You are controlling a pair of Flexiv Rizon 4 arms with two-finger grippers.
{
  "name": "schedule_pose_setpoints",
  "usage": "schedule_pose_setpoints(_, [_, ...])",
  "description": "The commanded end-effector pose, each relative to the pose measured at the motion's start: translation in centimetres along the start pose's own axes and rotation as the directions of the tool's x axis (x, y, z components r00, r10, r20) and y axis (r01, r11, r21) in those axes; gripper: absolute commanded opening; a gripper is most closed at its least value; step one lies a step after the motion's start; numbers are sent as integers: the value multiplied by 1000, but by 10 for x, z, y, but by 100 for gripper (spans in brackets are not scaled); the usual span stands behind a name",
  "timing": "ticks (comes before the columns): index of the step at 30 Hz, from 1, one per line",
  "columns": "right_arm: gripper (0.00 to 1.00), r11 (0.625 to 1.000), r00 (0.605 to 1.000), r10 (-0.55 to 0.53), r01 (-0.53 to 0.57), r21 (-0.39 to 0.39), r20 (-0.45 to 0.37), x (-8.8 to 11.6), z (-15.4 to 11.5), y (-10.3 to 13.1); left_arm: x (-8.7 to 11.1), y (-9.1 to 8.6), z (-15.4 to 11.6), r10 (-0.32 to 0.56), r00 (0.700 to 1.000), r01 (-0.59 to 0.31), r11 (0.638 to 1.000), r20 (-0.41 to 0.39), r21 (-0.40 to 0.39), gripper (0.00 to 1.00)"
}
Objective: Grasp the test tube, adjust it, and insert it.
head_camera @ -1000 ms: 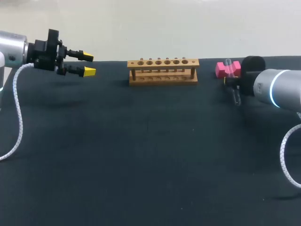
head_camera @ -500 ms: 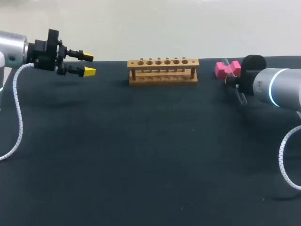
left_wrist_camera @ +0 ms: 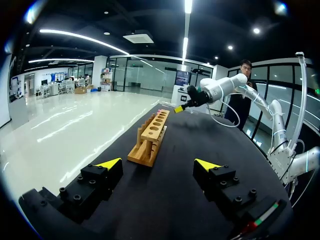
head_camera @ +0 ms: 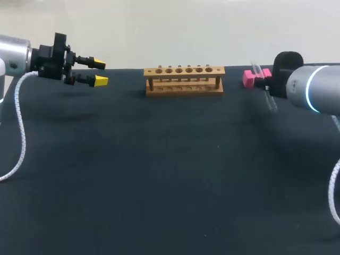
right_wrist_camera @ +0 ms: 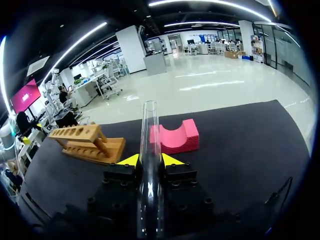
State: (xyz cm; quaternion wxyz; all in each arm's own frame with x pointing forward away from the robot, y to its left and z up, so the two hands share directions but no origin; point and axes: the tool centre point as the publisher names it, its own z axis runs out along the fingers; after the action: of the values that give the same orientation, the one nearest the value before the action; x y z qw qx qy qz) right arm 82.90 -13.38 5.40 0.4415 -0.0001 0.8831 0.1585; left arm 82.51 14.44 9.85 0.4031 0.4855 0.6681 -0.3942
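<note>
Surface: black-covered table (head_camera: 170, 175), with a wooden test-tube rack (head_camera: 184, 81) at the middle of its far edge and a pink foam cradle (head_camera: 248, 78) near the far right corner.
Test tube: the clear glass test tube (right_wrist_camera: 149, 130) is in the right arm's grip, by the far right corner, just beside the cradle and apparently off it. It is well apart from the rack. The head view shows it tilted, not upright. In the right wrist view its open mouth points out ahead of the fingers.
Right gripper: the right gripper (right_wrist_camera: 150, 160) is closed narrowly on the tube, with a yellow tip pressing it from each side, partway along its length.
Left gripper: the left gripper (head_camera: 100, 72) hangs above the far left part of the table with its jaws spread wide and nothing between them. It points towards the rack.
Step in hand: the grasp looks done, so the adjusting step appears to be next.
Next move: it probably calls for turning the tube upright with its closed end down, possibly with help from the empty left gripper. The tube would then be carried along the far edge to stand over one of the rack's holes. The alignment must be close, since glass pressed against the wood could slip in the grip.
</note>
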Motion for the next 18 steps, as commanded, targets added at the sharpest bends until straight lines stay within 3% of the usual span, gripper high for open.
schedule_pose_setpoints(1, [0,966,1000,14,-14,258,2,-5,-23,16,1,1,0,3,1000,-3,1000,3,3,100])
schedule_pose_setpoints(8, [0,940,997,58,-70,335,44,-9,-33,43,1,1,0,3,1000,-3,1000,3,3,100])
schedule_pose_setpoints(18, [0,918,995,78,-99,384,69,-7,-27,82,1,1,0,3,1000,-3,1000,3,3,100])
